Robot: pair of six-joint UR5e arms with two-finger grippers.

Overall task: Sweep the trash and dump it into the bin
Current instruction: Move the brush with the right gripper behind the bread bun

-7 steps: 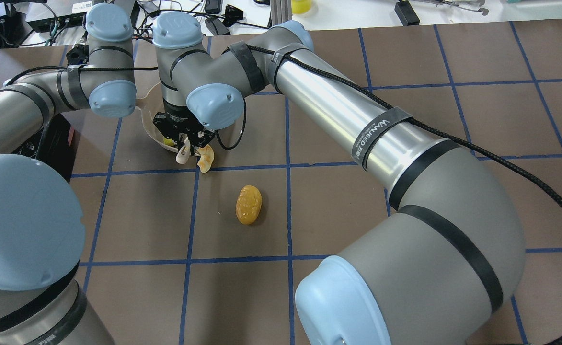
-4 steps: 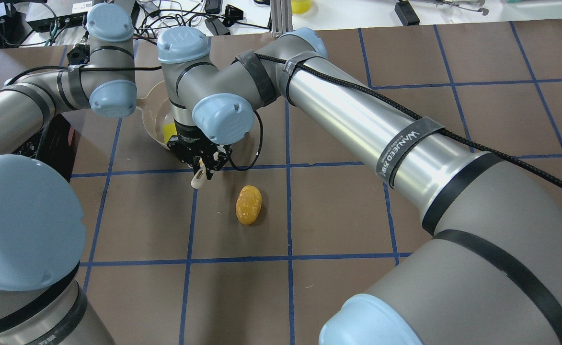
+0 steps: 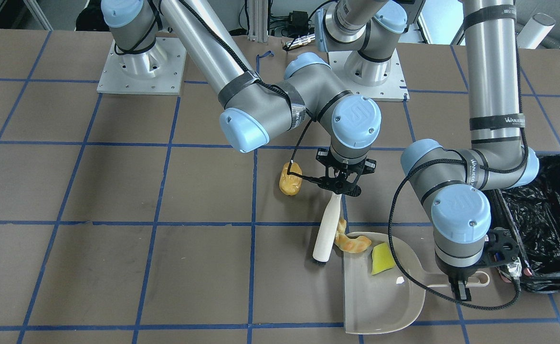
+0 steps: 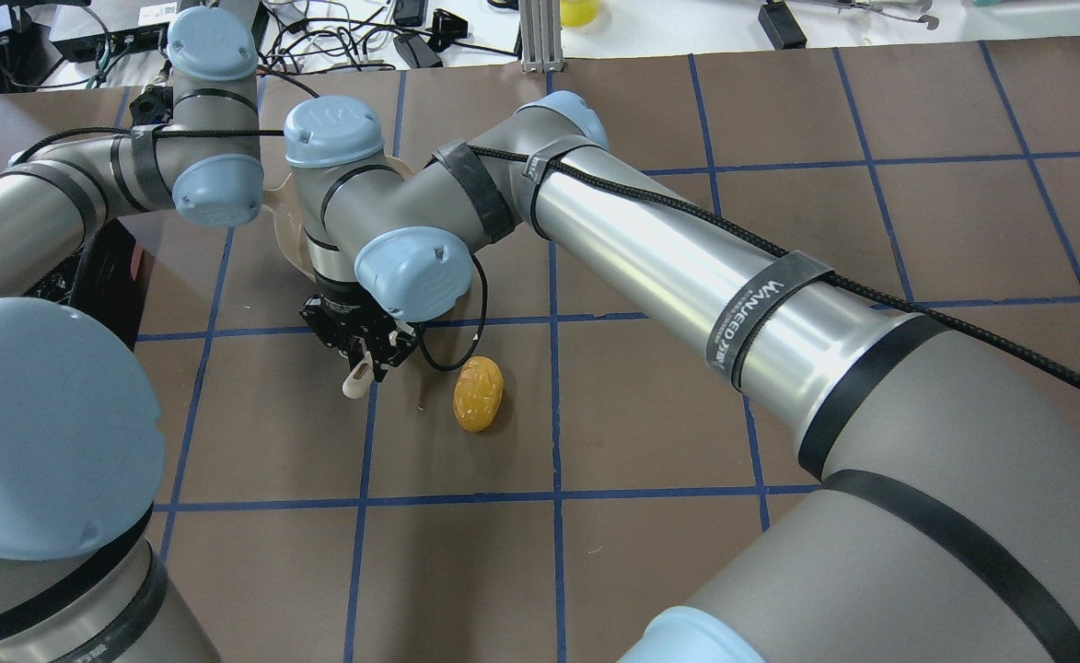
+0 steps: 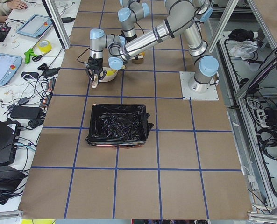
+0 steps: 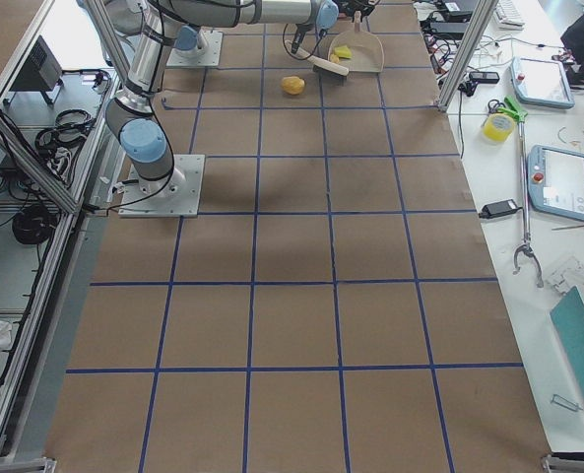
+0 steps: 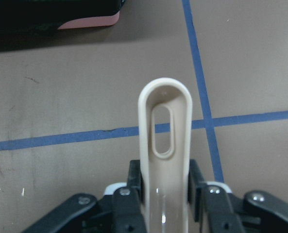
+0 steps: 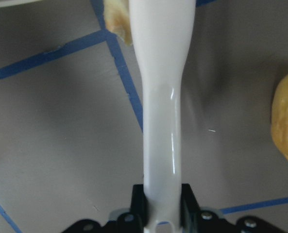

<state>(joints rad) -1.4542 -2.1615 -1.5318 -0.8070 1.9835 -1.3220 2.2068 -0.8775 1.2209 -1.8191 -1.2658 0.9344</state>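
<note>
Now, gripping the thin white plastic brush tight by its handle between the right fingers, bristle end down by the brown taped surface. Holding the looped handle of the flat beige plastic dustpan fast in the left fingers. Inside the pan, close to its open edge: the yellow sponge wedge. Right at that edge, partly over it and just beside the brush: the curved tan croissant-like bread piece. Out on the surface, to the right of the brush and nearer the robot than the pan: the golden-brown potato-like lump. Just left of the pan's handle: the rectangular bin with its crinkly black plastic bag.
</note>
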